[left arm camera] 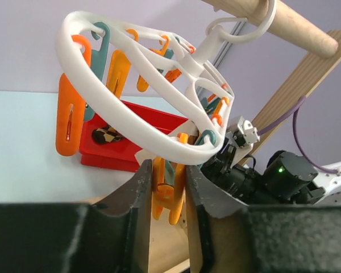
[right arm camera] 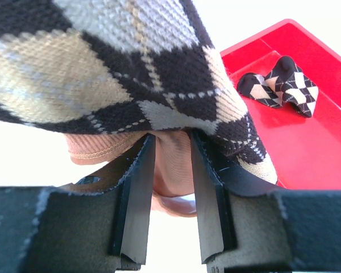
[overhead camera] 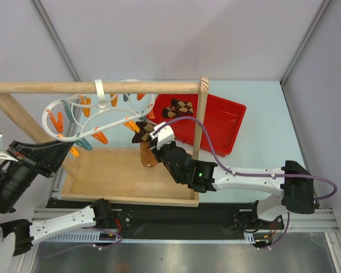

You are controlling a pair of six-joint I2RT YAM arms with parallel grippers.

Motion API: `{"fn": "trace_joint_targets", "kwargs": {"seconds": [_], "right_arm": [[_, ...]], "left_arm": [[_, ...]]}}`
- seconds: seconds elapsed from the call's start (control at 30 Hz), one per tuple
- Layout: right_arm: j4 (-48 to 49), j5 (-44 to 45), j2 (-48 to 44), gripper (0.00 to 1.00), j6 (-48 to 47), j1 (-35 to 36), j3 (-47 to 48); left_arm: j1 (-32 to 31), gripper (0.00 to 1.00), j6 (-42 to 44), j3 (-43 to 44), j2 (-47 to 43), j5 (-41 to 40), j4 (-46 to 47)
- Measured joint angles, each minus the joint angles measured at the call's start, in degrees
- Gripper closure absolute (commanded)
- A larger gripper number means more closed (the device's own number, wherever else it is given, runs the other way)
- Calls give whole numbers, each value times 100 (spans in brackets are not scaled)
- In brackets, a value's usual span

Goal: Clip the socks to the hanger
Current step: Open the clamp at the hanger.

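The white wavy hanger (overhead camera: pixel 96 118) hangs by its hook from the wooden rod, with orange and teal pegs all round it. My left gripper (left arm camera: pixel 169 170) is at the ring's near-left side, its jaws pressed on both legs of an orange peg (left arm camera: pixel 170 196). In the top view that left gripper (overhead camera: pixel 68 149) sits below the ring's left end. My right gripper (right arm camera: pixel 171 142) is shut on the tan cuff of an argyle sock (right arm camera: pixel 131 68). The held sock (overhead camera: pixel 143 136) is up under the ring's right side. A second sock (overhead camera: pixel 179 108) lies in the red tray.
The red tray (overhead camera: pixel 230 122) sits at the back right, behind the frame's right post (overhead camera: pixel 203 116). The wooden rod (overhead camera: pixel 131 86) spans the frame above a wooden base board (overhead camera: pixel 119 179). A purple cable (overhead camera: pixel 216 145) loops over the right arm.
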Motion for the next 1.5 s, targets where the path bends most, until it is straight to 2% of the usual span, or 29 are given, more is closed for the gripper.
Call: {"fn": "trace_joint_targets", "kwargs": {"seconds": [0.07,0.33,0.47,0.57,0.77,0.93,1.0,1.2,1.37,1.5], "right_arm": [[9,0,0,64,2,0,0],[-15,-24,0,62,68,-2,0],[-291,-144,-52,43,175,13,2],[-704,-339,-170,34,310,96,17],[-1921,-1126,-509,26,343,590,310],[-2763,-2168,-957,24,81,1408,437],[-3045,-2253,-1250,25,33,1683,437],[-4037,-2441,-2382,32,-11,1672,562],[-5082,-1764,-2994,30,621,1416,774],[-6137,-920,-3130,27,1606,800,776]], "left_arm": [[-7,100,-7,7,9,0,15],[-20,100,-61,164,168,-2,-68],[-20,100,-153,164,205,0,-90],[-20,100,-203,164,205,-11,-116],[-20,100,-295,153,205,-42,-236],[-20,100,-348,85,205,-46,-267],[-20,100,-363,39,205,-46,-271],[-20,100,-459,-33,201,-46,-306],[-20,100,-505,-33,166,-46,-352],[-20,100,-509,-33,153,-42,-374]]}}
